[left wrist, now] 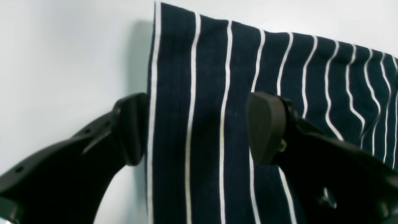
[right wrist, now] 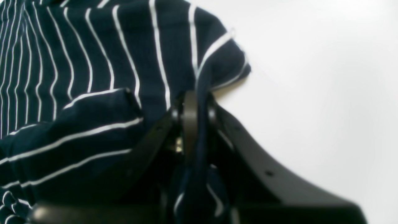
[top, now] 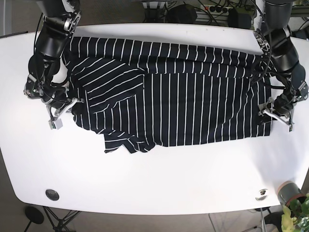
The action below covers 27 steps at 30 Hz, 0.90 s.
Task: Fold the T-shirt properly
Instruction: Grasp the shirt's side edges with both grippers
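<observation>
Right wrist view: the right arm's fingers (right wrist: 199,118) were pressed together just below the frame's centre, with a fold of the T-shirt (right wrist: 93,62) pinched between them; striped fabric bunched to the lower left, and bare white table (right wrist: 311,77) filled the right side.

Left wrist view: the left arm's fingers (left wrist: 199,127) stood wide apart, one pad (left wrist: 130,130) at the shirt's white-striped edge at centre left, the other (left wrist: 264,127) over the dark cloth at centre right. Whether either pad touched the fabric could not be told. The T-shirt (left wrist: 248,77) lay flat between them and ran to the upper right.

Base view: the T-shirt (top: 193,96) lay spread across the upper middle of the table (top: 159,183), its left part folded over and rumpled. The right arm's fingers (top: 63,108) sat at the shirt's left edge, the left arm's (top: 276,112) at its right edge. A potted plant (top: 294,212) occupied the lower right corner.
</observation>
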Each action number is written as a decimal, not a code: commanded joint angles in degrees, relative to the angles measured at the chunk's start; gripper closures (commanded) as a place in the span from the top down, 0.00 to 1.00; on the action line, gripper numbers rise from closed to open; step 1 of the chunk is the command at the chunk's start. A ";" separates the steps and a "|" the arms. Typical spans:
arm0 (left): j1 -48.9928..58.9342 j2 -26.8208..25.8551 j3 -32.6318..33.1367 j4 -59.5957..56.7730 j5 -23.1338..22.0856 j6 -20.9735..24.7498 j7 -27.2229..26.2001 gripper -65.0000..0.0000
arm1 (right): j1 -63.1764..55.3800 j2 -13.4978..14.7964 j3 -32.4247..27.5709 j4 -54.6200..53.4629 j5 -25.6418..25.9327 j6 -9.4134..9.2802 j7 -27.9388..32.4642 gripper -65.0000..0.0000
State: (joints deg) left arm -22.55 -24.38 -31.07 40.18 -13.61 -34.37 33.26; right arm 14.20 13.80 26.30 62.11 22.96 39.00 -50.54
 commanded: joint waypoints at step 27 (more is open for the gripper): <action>0.08 1.04 -0.18 0.12 1.61 -5.63 6.44 0.00 | 1.23 0.40 0.20 1.06 1.26 0.34 0.65 0.03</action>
State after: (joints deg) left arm -22.06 -23.03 -31.44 40.27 -14.00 -40.12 38.87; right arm 14.20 13.34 26.39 62.11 23.35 39.03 -50.61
